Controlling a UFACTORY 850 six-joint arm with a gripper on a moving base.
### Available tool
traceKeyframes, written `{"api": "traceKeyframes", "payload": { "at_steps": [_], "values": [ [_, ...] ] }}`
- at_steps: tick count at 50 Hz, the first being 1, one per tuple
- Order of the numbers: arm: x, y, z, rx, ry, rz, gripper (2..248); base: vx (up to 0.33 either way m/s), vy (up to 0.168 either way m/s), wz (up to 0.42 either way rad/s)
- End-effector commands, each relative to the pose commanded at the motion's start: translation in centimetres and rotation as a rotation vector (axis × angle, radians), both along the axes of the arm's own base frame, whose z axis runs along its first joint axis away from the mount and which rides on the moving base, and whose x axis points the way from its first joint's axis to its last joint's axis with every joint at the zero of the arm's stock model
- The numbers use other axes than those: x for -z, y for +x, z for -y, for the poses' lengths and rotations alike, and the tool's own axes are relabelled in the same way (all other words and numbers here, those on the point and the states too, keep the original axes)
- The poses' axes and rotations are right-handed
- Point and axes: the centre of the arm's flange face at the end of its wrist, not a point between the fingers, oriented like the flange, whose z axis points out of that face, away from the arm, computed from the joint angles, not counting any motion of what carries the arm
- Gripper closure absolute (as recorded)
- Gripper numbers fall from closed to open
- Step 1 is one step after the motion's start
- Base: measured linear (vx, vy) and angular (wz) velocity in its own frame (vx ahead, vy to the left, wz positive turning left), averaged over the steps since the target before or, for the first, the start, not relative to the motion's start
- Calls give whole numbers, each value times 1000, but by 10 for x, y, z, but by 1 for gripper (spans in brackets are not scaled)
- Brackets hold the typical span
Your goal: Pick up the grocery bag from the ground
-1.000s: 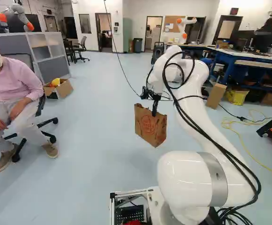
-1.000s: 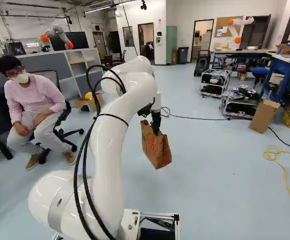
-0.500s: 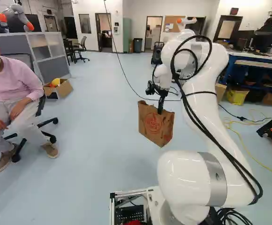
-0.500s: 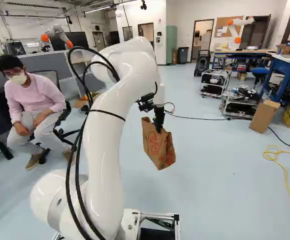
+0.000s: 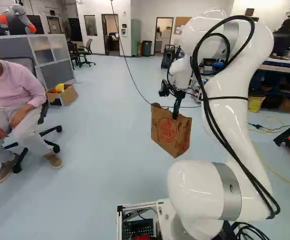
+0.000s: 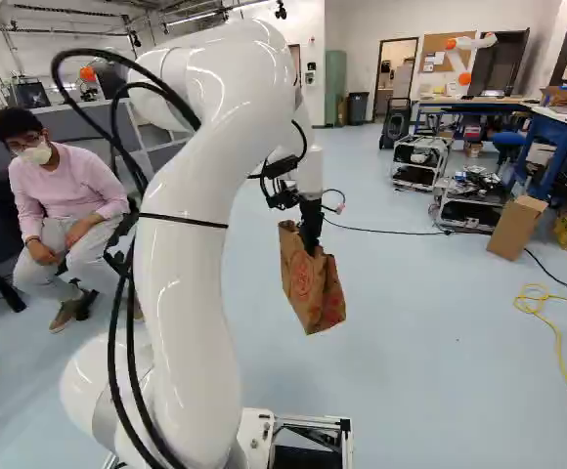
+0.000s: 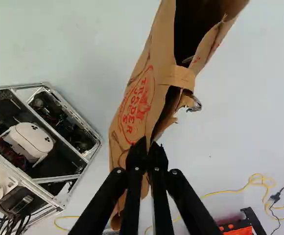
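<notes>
On my wrist view, the gripper (image 5: 175, 116), low in the middle of the frame, has its fingers closed on the edge of the brown paper grocery bag (image 7: 144, 105). I see its dark mouth at upper centre. The metal-framed base (image 7: 59, 178) sits at lower left; a yellow cable (image 7: 230, 190) curls at lower right over pale floor (image 7: 63, 44).

pale blue floor (image 5: 100, 150), white walls (image 5: 94, 7), 1 grey partition (image 5: 56, 73), 1 green cabinet (image 6: 335, 83) against a wall.
</notes>
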Motion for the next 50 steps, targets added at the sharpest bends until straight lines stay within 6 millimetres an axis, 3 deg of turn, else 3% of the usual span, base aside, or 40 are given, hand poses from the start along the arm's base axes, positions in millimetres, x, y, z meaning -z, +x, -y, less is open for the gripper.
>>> {"api": "traceKeyframes", "payload": {
  "at_steps": [28, 41, 50],
  "values": [
    [-80, -73, -18, 3, -84, 317, 225, 0, 0, 0],
    [-87, -113, -26, 6, -90, 338, 225, 0, 0, 0],
    [-87, -122, -28, 8, -90, 337, 225, 0, 0, 0]
  ]
}}
